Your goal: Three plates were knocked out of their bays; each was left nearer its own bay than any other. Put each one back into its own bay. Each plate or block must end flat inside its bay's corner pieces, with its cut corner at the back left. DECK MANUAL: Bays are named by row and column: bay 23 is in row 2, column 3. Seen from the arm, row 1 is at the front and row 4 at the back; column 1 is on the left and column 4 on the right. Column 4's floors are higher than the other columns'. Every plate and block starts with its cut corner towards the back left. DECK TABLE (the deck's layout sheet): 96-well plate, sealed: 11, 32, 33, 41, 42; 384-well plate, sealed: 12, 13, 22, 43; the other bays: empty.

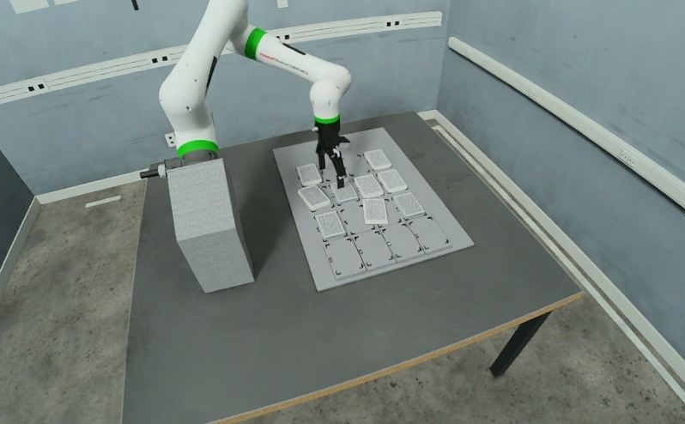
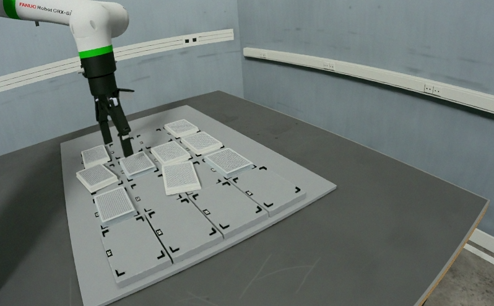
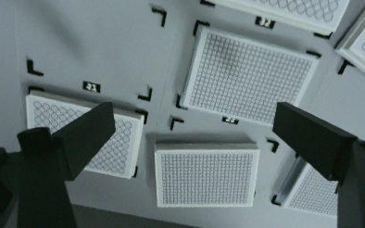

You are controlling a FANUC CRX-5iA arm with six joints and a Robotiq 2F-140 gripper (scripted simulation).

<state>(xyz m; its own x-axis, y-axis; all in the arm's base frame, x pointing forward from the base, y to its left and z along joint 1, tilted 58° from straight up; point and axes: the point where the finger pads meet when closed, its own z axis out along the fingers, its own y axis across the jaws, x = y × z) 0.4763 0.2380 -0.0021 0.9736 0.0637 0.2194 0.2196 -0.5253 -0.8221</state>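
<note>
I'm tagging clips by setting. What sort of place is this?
Probably a laboratory automation cell: a white, green-banded robot arm over a grey bay-marked deck holding sealed white well plates, on a dark grey table.

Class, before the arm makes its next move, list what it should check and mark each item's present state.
1. Tool open and empty: ok.
2. Tool centred over the skewed plate by bay 12: not ok yet.
3. Fingers squared to its edges: ok.
4. That plate inside its corner pieces: not ok.
5. Its cut corner's position: cannot tell.
6. Tilted plate by bay 33 seated: not ok.
</note>
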